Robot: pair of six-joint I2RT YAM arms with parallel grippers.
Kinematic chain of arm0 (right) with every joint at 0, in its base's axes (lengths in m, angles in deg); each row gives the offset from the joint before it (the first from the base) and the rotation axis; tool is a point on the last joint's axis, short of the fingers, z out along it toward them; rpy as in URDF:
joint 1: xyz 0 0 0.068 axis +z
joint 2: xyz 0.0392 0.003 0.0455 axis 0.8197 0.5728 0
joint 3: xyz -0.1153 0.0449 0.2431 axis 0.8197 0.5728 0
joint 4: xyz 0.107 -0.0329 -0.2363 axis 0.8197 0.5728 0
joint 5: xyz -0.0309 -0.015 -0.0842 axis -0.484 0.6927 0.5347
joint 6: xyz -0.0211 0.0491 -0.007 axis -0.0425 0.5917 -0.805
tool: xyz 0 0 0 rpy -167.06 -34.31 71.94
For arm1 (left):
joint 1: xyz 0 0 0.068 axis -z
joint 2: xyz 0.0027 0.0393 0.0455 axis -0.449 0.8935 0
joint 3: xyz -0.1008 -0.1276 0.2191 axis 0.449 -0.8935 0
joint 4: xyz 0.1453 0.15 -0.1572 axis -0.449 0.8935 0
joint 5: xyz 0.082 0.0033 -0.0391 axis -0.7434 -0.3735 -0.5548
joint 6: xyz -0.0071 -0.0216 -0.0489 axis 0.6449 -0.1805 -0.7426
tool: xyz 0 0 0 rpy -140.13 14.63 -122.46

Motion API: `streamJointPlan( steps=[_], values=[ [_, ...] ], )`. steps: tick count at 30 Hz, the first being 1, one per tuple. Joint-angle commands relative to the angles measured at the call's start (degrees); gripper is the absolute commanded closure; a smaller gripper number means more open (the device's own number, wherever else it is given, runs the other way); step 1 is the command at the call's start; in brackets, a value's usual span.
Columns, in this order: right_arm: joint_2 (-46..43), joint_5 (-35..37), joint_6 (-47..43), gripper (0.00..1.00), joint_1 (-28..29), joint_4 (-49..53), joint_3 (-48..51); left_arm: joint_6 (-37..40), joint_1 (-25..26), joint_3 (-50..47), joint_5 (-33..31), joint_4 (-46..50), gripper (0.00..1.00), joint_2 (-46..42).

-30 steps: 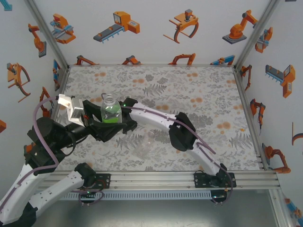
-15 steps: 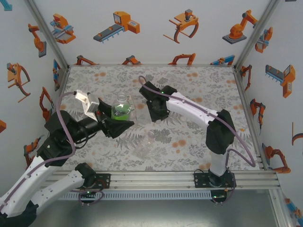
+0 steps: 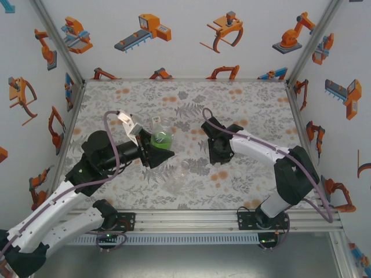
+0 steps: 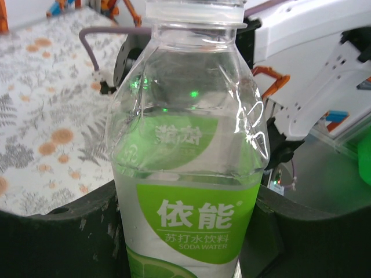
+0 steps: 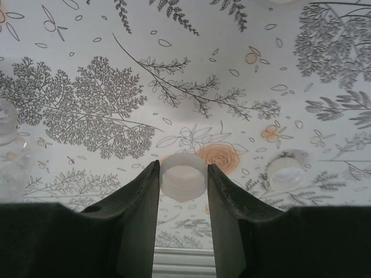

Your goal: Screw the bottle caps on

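Tabletop (image 3: 249,104) in fern-and-flower print takes up most of the top view, walled on three sides by printed panels (image 3: 174,35).

Of the two arms, the left arm (image 3: 64,200) reaches further in than a second ago. The left claw (image 3: 159,149) stays clamped round the body of the green-label soda-water bottle (image 3: 161,138), which it holds upright above the tabletop.

The right arm (image 3: 261,152) has swung off. A second ago its claw was hard against that bottle; now the right claw (image 5: 183,168) hangs well to the right of it, low over the print. It is closed on a small white cap (image 5: 183,179), pinched across its sides.

With the arms parted, no screwing looks under way. The left wrist view shows a white band at the bottle's very top, cut by the frame, so whether it is capped I cannot tell.

A plain clear bottle (image 3: 178,176) lies on its side just on the near side of the green-label bottle. A loose pale cap (image 5: 285,172) rests near the held one, on that same right side.

Open print stretches between bottle and right claw and, past a clear thing just beyond the bottle, to the back panel. The back panel is the closest wall, and the plain bottle crowds the near side.
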Motion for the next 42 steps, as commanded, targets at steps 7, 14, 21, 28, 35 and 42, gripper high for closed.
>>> streamJointPlan(
  steps=[7,14,21,28,35,42],
  values=[
    [2.2,-3.3,3.7,0.65,0.1,-8.9,3.9,-2.4,-0.3,-7.6,0.3,-5.4,1.00,-1.0],
    [5.6,-3.2,3.4,0.62,0.1,-9.7,4.0,-3.1,-0.3,-8.9,-0.5,-5.1,1.00,-2.4],
    [5.5,-3.0,3.7,0.55,0.1,-8.7,3.6,-3.1,-0.3,-8.7,-0.5,-4.8,1.00,-2.4],
    [1.9,-2.3,3.1,0.54,0.1,-5.5,1.6,-3.1,-0.3,-8.3,-0.2,-5.2,1.00,-1.5],
    [0.8,-4.2,3.3,0.54,0.2,-5.2,0.5,-3.2,-0.4,-8.5,-0.1,-5.8,1.00,-1.2],
    [2.3,-4.8,3.6,0.55,0.2,-5.5,0.9,-3.3,-0.3,-8.7,-0.1,-5.9,1.00,-1.2]
  ],
)
